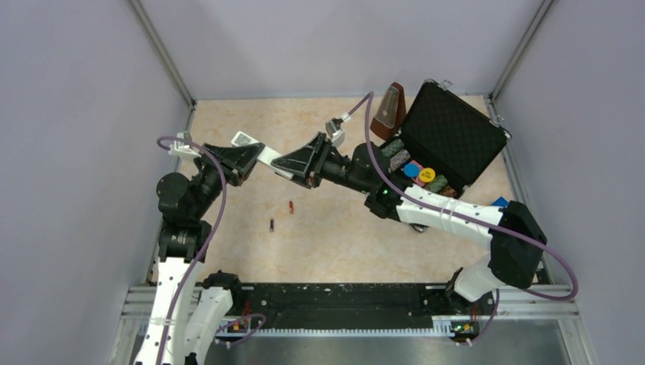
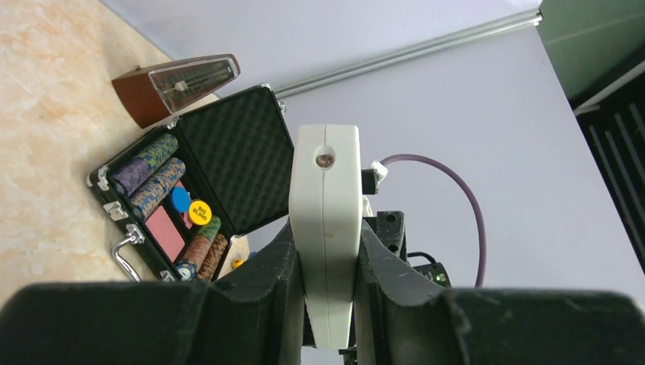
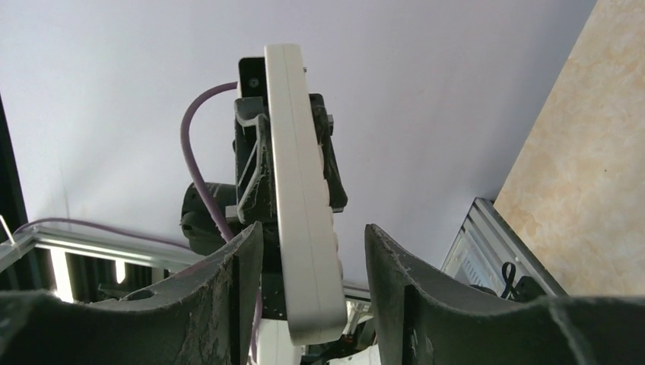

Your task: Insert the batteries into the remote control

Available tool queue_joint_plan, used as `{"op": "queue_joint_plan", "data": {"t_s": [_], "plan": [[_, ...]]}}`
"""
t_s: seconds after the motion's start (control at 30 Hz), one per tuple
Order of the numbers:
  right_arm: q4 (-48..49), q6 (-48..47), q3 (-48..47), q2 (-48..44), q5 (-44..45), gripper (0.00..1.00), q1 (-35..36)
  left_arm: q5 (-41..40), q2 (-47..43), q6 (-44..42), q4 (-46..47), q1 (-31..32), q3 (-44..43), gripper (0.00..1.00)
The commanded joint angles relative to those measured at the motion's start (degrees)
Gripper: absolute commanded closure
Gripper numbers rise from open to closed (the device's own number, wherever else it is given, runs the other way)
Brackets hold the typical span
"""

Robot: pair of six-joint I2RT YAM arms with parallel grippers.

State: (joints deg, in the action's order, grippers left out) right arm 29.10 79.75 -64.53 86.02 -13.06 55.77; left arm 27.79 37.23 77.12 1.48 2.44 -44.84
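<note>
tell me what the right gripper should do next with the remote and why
Probably close the right gripper on the remote's end to grip it. Its jaws stand open around the remote's end with a gap on one side, the left gripper is clamped on the remote, and the red battery and black battery lie loose on the table.

From above, one end of the slim white plastic remote control sticks out past the left tool and the other vanishes inside the right tool. The wrist views catch only its narrow side, the button face hidden. The tiny red cylindrical battery and tiny black cylindrical battery on the beige tabletop are too small to show markings.
</note>
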Motion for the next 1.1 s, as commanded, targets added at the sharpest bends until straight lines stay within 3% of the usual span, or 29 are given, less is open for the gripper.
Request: {"op": "queue_joint_plan", "data": {"t_s": [0.0, 0.17, 0.37, 0.6, 1.07], "plan": [[1.77, 0.09, 0.01, 0.05, 1.55, 0.55, 0.83, -1.95, -1.01, 2.69, -0.3, 0.2, 0.54, 1.0], [1.18, 0.61, 0.47, -0.4, 2.4, 0.81, 0.83, -2.84, -2.09, 4.22, -0.35, 0.2, 1.05, 1.0], [3.06, 0.49, 3.56, -2.15, 3.06, 1.0, 0.83, -4.57, -1.82, 4.65, 0.07, 0.2, 0.25, 1.0], [2.92, -0.68, 7.67, -5.5, 2.78, 1.0, 0.82, -6.58, 0.17, -2.89, -1.21, 0.11, -3.53, 1.0], [4.71, -2.64, 13.87, -10.75, 0.75, 1.0, 0.56, 0.07, 7.57, -7.57, -0.65, 0.11, -8.2, 1.0]]}}
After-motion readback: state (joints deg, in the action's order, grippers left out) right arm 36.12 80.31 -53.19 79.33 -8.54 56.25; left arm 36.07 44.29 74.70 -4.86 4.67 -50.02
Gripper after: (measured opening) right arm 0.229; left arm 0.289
